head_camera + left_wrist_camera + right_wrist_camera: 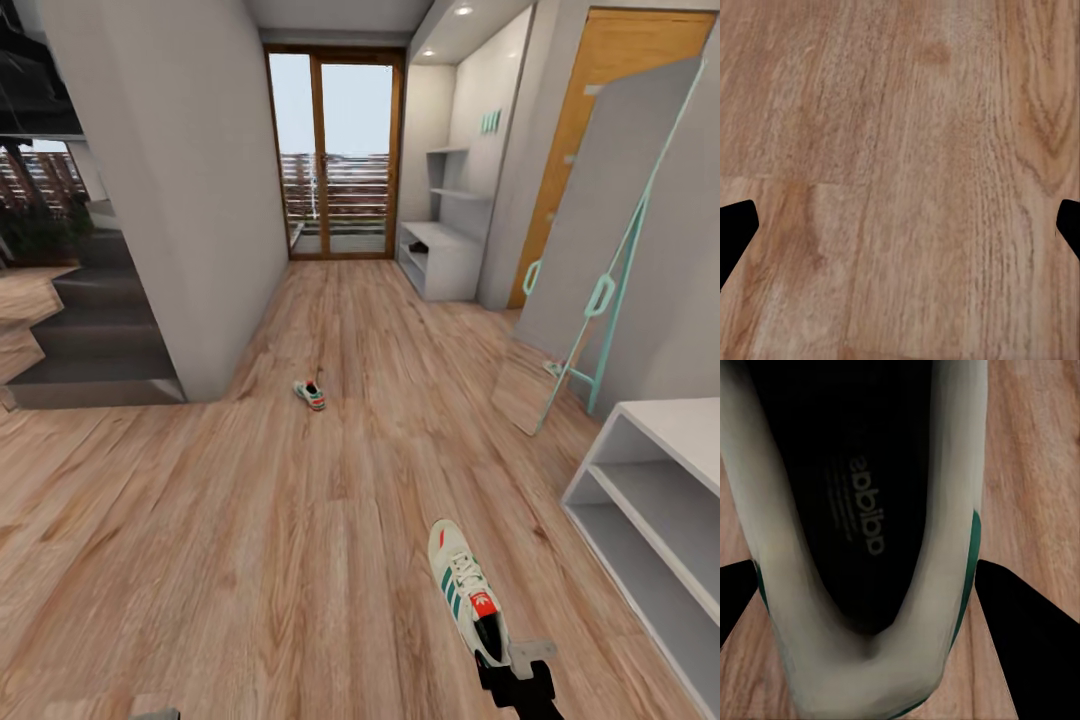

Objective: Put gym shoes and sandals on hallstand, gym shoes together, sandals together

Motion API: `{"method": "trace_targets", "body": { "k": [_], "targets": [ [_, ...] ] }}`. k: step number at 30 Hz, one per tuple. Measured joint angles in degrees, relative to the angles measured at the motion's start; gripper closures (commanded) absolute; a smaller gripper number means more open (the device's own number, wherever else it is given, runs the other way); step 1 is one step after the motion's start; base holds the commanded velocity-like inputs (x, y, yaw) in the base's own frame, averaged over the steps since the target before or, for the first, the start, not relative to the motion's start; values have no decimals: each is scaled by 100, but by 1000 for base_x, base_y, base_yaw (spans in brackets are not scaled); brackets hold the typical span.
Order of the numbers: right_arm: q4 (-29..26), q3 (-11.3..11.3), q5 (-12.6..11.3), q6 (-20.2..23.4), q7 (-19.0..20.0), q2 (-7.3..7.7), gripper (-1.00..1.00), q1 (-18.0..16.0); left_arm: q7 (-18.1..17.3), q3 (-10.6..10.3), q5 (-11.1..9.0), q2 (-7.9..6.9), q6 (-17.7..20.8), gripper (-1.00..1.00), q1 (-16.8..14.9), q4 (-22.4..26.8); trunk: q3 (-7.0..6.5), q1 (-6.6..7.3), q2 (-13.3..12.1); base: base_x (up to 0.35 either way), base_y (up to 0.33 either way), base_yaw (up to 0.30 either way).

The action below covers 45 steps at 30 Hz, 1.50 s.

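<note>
A: Nearest you, the right gripper (507,668) has the near gym shoe (468,592) by the heel. Right wrist view has the black fingers (1027,622) on either side of the heel collar, so your jaws are closed partway on it, with plank grain behind.

B: Lifted or still on the corridor floor (250,560)?

A: Can't tell from these. It sits low in the head view, toe pointing away from you, toward the glass doors.

B: Other gym shoe?

A: Far gym shoe (310,394) lies on the planks mid-corridor, near the corner of the grey wall, well apart from the one you hold.

B: Left side?

A: Left gripper (900,225) hangs over bare floor. Your jaws there are spread wide, fingertips (735,232) at the frame edges, nothing between them.

B: Rack?

A: Hallstand (640,500), the low white bench, is at your right, beside the shoe you hold. Both shelves and the top edge I can see are bare. A second white unit with shelves stands far down by the doors, with something dark on its lower shelf, too small to name.

B: Sandals?

A: Not spotted. The teal mirror (610,250) leans against the right wall.

B: Progress?

A: Early, I'd judge. Nothing on the bench yet; one shoe in hand, one on the floor, both sandals to find.
</note>
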<state>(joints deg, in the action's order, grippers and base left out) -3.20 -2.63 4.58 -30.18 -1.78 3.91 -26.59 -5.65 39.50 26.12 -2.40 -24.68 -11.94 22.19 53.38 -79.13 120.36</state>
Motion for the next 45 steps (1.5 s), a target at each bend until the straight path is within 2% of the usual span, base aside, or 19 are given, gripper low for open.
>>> {"method": "trace_targets", "body": {
  "k": [40, 45],
  "targets": [
    [2, 1, -6, 0, 4, 3, 100, 0, 1, 0, 0, 0, 0, -100, -3, -2, 0, 0, 0, 338, 0, 1],
    [2, 5, -11, 0, -1, -4, 100, -1, 1, 0, -1, 0, 0, -100, 0, -1, 0, 0, 0, 338, 0, 178]
  ]
}}
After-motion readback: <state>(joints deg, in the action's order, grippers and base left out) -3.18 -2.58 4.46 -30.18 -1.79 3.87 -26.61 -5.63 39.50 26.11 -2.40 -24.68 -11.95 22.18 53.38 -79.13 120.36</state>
